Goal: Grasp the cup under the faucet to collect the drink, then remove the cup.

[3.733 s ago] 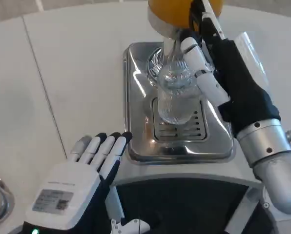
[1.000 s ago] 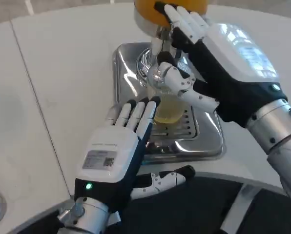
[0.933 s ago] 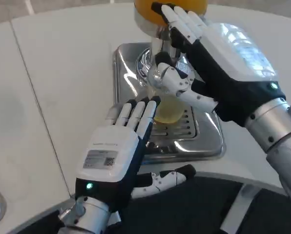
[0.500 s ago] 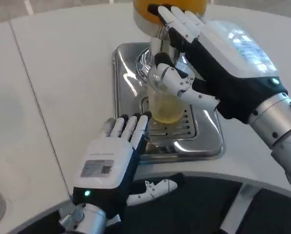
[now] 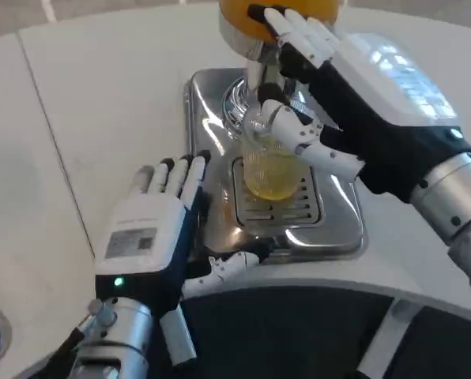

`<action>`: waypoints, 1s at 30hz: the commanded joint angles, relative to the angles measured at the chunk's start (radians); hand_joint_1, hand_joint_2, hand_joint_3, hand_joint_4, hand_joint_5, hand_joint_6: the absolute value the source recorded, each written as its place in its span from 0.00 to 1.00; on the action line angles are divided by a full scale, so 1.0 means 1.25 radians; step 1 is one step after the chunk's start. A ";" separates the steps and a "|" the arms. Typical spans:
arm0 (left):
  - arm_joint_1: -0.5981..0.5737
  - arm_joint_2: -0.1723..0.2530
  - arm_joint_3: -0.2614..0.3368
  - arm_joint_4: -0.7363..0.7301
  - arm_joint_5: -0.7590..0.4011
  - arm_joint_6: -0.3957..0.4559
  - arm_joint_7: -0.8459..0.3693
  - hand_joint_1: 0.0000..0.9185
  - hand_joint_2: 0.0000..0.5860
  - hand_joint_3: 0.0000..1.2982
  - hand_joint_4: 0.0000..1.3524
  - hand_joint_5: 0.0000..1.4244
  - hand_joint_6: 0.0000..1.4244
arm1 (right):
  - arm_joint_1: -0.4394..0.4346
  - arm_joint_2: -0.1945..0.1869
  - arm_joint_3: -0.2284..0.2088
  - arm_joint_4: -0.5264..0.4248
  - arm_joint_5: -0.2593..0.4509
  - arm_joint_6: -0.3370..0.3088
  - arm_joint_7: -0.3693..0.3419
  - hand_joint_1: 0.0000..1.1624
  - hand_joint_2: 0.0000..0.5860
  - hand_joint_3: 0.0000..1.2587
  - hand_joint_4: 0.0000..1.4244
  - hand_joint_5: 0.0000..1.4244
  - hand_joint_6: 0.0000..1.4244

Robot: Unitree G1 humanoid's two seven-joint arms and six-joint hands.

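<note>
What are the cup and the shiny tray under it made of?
The cup looks like clear plastic or glass, since the yellow drink shows through it. The tray looks like polished metal: it is silver and mirrors its surroundings.

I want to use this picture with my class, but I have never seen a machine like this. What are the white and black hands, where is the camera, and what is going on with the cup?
The camera sits on a humanoid robot's head or chest, looking down at a white table. The two hands are the robot's own. Its right hand is up at the tap, above a clear cup holding yellow drink, which stands on the shiny metal drip tray under the faucet of an orange drink dispenser. The hand is not gripping the cup. Its left hand holds nothing, fingers out flat at the tray's near left edge.
</note>
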 commanded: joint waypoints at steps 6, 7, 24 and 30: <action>-0.013 0.006 -0.003 0.021 -0.029 -0.009 0.030 0.00 0.19 0.00 0.00 0.01 0.01 | 0.212 0.118 -0.090 -0.128 0.014 0.078 -0.132 0.00 1.00 0.01 0.00 0.00 0.00; -0.015 0.007 -0.003 0.024 -0.033 -0.011 0.031 0.00 0.19 0.00 0.00 0.01 0.02 | 0.235 0.135 -0.095 -0.141 0.009 0.094 -0.141 0.00 1.00 0.01 0.00 0.00 0.00; -0.022 0.013 -0.008 0.038 -0.078 -0.059 0.069 0.00 0.18 0.00 0.00 0.03 0.05 | 0.466 0.241 -0.075 -0.260 -0.041 0.072 -0.231 0.00 1.00 0.00 0.00 0.00 0.00; -0.019 0.007 -0.010 0.036 -0.089 -0.072 0.077 0.00 0.17 0.00 0.00 0.04 0.05 | 0.521 0.226 -0.073 -0.263 -0.027 0.019 -0.236 0.00 1.00 0.00 0.00 0.00 0.00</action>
